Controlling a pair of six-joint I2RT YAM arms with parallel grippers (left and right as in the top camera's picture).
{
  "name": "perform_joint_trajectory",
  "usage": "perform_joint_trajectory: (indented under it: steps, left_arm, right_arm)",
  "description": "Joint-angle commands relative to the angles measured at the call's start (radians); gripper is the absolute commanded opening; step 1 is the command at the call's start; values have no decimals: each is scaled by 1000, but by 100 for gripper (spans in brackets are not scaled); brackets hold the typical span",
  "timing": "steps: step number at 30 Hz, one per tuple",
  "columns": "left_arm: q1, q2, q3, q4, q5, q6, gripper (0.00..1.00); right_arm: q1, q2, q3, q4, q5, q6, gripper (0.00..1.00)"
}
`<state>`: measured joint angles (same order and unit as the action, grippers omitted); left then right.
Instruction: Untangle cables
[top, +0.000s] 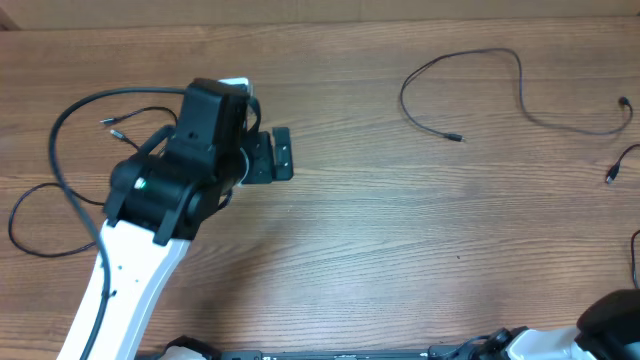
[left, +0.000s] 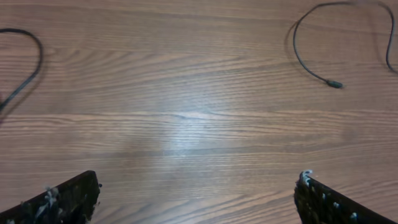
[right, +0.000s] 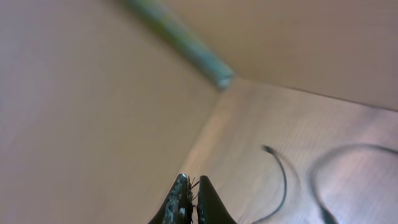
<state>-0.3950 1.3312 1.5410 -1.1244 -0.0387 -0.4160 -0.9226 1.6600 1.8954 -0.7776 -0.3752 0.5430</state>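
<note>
Thin black cables are lying apart on the brown wood-grain table. One long looping cable is stretching across the far right, its small plug end resting on bare wood. Another curling cable is running under the left arm, partly hidden. The left gripper is hovering with fingers spread wide, holding nothing. The right gripper is showing fingers pressed together and empty, its view blurry and its arm cut off at the overhead's corner.
</note>
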Motion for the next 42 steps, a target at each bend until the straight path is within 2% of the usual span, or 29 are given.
perform_joint_trajectory:
  steps: [1, 4, 5, 6, 14, 20, 28, 30, 33, 35, 37, 40, 42]
  left_arm:
    - [3, 44, -5, 13, 78, 13, 100]
    - [4, 77, -5, 18, 91, 13, 100]
    - [4, 87, -5, 26, 93, 12, 100]
    - [4, 92, -5, 36, 100, 13, 100]
    - [4, 100, -5, 135, 247, 47, 100]
    - [4, 99, -5, 134, 251, 46, 100]
    - [4, 99, -5, 134, 276, 47, 100]
    - [4, 99, -5, 134, 276, 47, 100]
    - [4, 99, -5, 133, 276, 55, 100]
    - [4, 99, -5, 133, 275, 58, 100]
    - [4, 99, -5, 135, 275, 58, 100]
    - [4, 99, -5, 134, 275, 58, 100]
    - [4, 99, -5, 134, 276, 57, 99]
  right_arm:
    - [-45, -9, 26, 14, 19, 97, 12]
    - [-48, -9, 26, 74, -148, -91, 53]
    - [-40, -9, 26, 85, -199, -137, 75]
    - [-29, -9, 26, 88, -242, -177, 82]
    - [141, -8, 23, 19, -371, -500, 90]
    - [365, 13, -13, -121, -351, -904, 90]
    - [581, 168, -32, -235, -159, -984, 93]
    - [611, 208, -32, -248, -129, -1054, 92]
    - [642, 270, -32, -270, -81, -1218, 81]
    - [658, 307, -32, -296, -79, -1313, 83]
    - [674, 340, -32, -327, -81, -1417, 89]
    - [686, 383, -32, -357, -77, -1588, 89]
    - [686, 410, -32, -358, -77, -1651, 89]
